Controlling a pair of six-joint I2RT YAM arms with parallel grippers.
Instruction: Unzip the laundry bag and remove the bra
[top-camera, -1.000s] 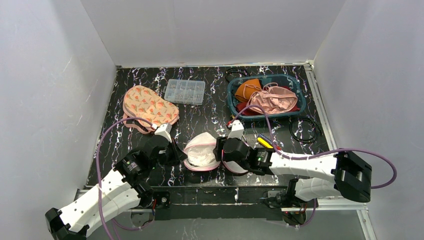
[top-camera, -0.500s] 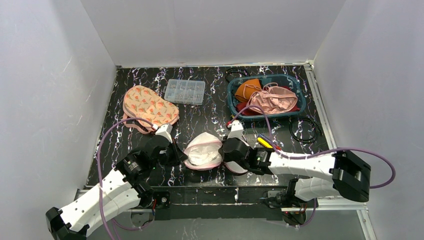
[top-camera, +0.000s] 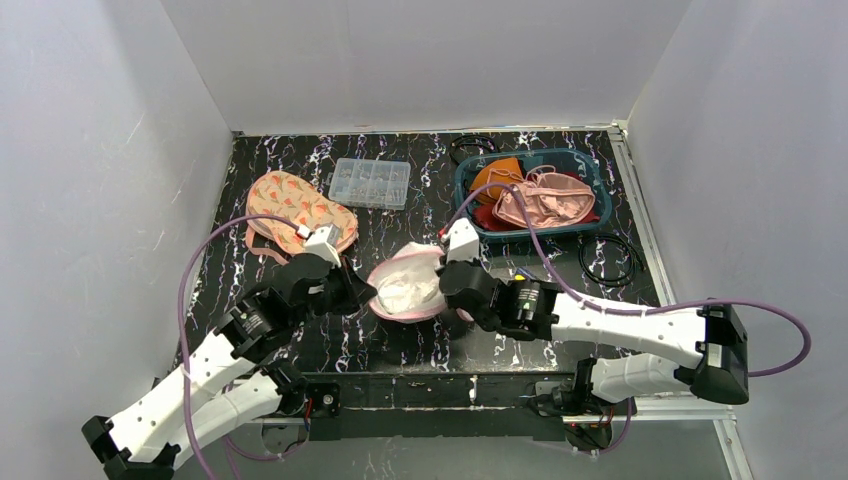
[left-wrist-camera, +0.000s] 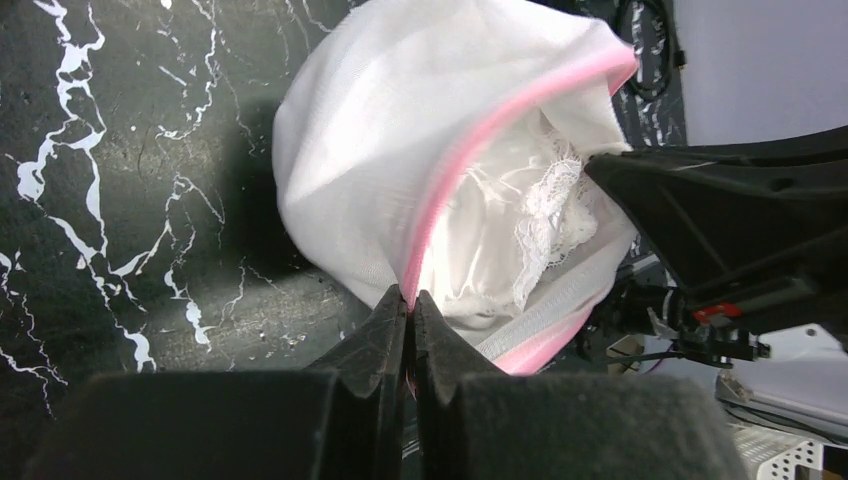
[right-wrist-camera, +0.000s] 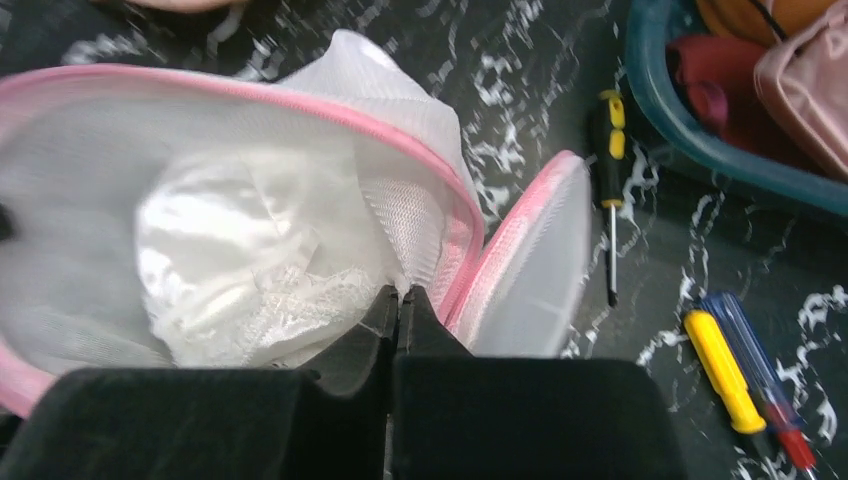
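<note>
Black marbled table (top-camera: 400, 345): bag unzipped, mesh newly gripped.
The left gripper (left-wrist-camera: 410, 300) stays clenched on the pink rim of the mesh laundry bag (top-camera: 405, 285). The right gripper (right-wrist-camera: 398, 295), gaping a second ago, has pinched shut on the white mesh beside the lace bra (right-wrist-camera: 240, 260) at its jaw tips, inside the bag's mouth. Pulling the bra out looks next.

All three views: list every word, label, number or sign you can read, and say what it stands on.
None readable.
The laundry bag, bra, screwdrivers, basket and box show no writing.
Any marks on the right arm are too small to read.
</note>
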